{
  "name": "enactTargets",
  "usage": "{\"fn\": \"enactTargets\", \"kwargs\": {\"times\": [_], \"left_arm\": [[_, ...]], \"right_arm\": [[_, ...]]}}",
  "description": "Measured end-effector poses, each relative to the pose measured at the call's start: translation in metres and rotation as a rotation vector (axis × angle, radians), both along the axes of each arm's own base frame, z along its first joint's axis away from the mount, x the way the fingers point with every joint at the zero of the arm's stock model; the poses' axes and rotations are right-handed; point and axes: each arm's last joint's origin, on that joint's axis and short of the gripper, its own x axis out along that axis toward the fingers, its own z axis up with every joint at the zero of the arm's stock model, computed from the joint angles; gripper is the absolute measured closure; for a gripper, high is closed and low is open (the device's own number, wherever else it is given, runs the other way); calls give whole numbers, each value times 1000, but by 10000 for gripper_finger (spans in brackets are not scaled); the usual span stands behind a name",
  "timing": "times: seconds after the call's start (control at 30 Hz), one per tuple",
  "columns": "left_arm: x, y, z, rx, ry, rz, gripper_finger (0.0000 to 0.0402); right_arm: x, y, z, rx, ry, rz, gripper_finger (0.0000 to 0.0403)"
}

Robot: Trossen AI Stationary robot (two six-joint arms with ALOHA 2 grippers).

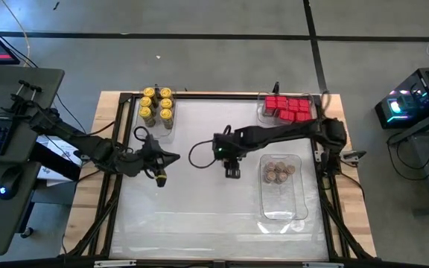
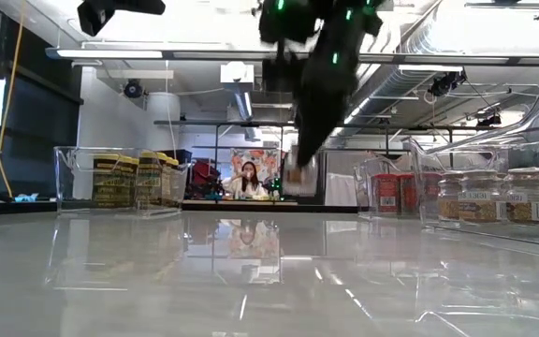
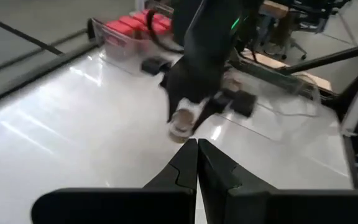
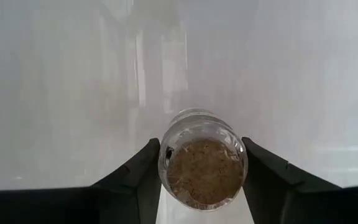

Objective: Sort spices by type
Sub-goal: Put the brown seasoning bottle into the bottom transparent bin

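My right gripper [image 1: 232,170] is shut on a clear round jar of brown spice [image 4: 202,165] over the middle of the table, left of the clear tray [image 1: 298,195] that holds several brown-lidded jars [image 1: 278,172]. The jar also shows in the low view [image 2: 298,176] and the left wrist view [image 3: 182,122]. My left gripper [image 3: 197,146] is shut and empty, raised over the table's left half [image 1: 174,158]. Yellow-lidded jars [image 1: 157,104] stand in a tray at the far left. Red boxes [image 1: 287,106] sit in a tray at the far right. My right gripper pinches the jar's round side wall [image 4: 166,163] between its two fingers [image 4: 143,177], one on each side. The fingers come from above, pointing down. The jar hangs roughly upright, its clear bottom toward the table, lifted clear of the tabletop.
The brown jars' tray has bare room in its near half [image 1: 280,208]. The white tabletop [image 1: 199,216] lies open toward the near edge. A black frame [image 1: 114,186] borders the table. A person [image 2: 247,180] shows in the room behind.
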Motion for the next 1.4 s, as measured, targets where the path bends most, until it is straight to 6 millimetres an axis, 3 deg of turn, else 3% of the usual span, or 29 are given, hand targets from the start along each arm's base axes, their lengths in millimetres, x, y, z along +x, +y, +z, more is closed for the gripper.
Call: {"fn": "enactTargets", "kwargs": {"times": [0.13,0.27,0.37,0.53,0.67,0.77,1.13,1.4], "left_arm": [[0,3,1,71,-1,45,402],[3,11,1,100,1,99,402],[5,19,2,97,-3,138,401],[8,29,2,93,-2,187,401],[10,36,2,100,4,217,401],[10,39,2,118,14,221,401],[11,40,2,106,18,206,402],[11,40,2,99,14,210,402]], "right_arm": [[-19,0,42,2,-15,-18,232],[-63,8,85,44,-41,-128,232],[-102,24,99,77,-62,-212,232],[-173,54,106,181,-35,-321,232],[-211,73,94,218,63,-310,232],[-225,79,70,185,186,-296,232],[-238,73,-2,96,313,-255,232],[-239,68,-15,48,287,-267,232]]}}
